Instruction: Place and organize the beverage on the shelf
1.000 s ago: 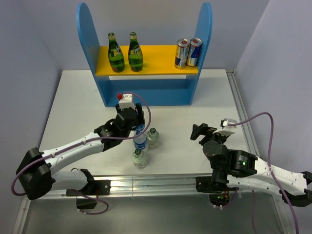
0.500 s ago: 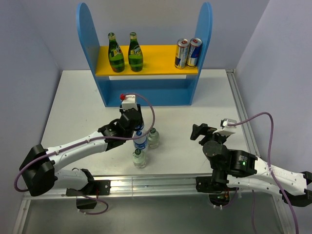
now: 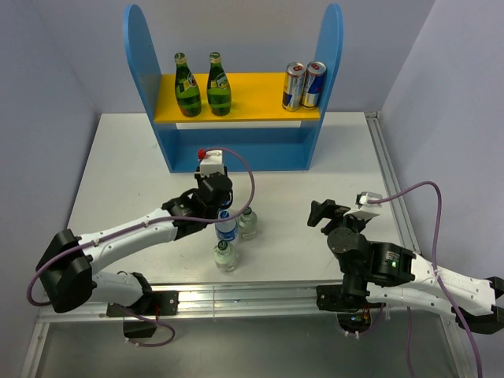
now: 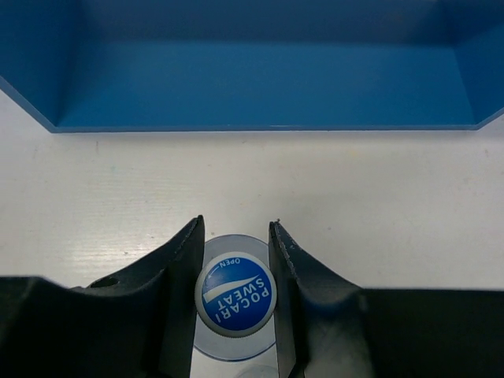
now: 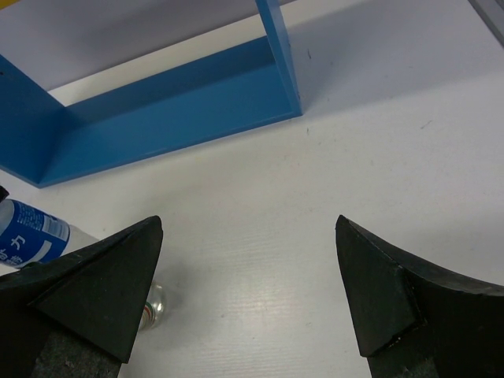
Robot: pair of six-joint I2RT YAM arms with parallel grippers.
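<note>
- 4 drinks not yet shelved: two Pocari Sweat bottles (image 3: 227,226) plus two small clear bottles (image 3: 247,223) w/ green caps. All upright on the table (image 3: 126,165), bunched close in front of the shelf (image 3: 240,146).
- Left gripper (image 4: 235,228) is clenched on one Pocari Sweat bottle at the top. Wrist view shows both fingers (image 4: 177,272) tight against the blue-white cap (image 4: 235,294), no gap either side. Can't tell if the base is off the table.
- Right gripper (image 5: 248,232) is spread wide w/ nothing in it, off to the right, well apart from the drinks.
- Shelf upper board (image 3: 252,88): two green glass bottles (image 3: 187,85) at left, two cans (image 3: 294,87) at right. No drinks seen in the lower tier (image 4: 260,79), which sits straight ahead of the left wrist cam.
- Handling, my guess: plastic bottle, prob. full, so moderate wt. and liable to swing if hung from the cap.
- Walls likely thin & squashy, label slick. The neck/cap is the stiff part, so best hold is there, or just under the neck ring so it can't slide through.
- Not fragile but tippy. One small clear bottle stands just beside it, so lift straight up before going fwd.
- Next, prob.: carry into the lower tier and set it upright to one side.
</note>
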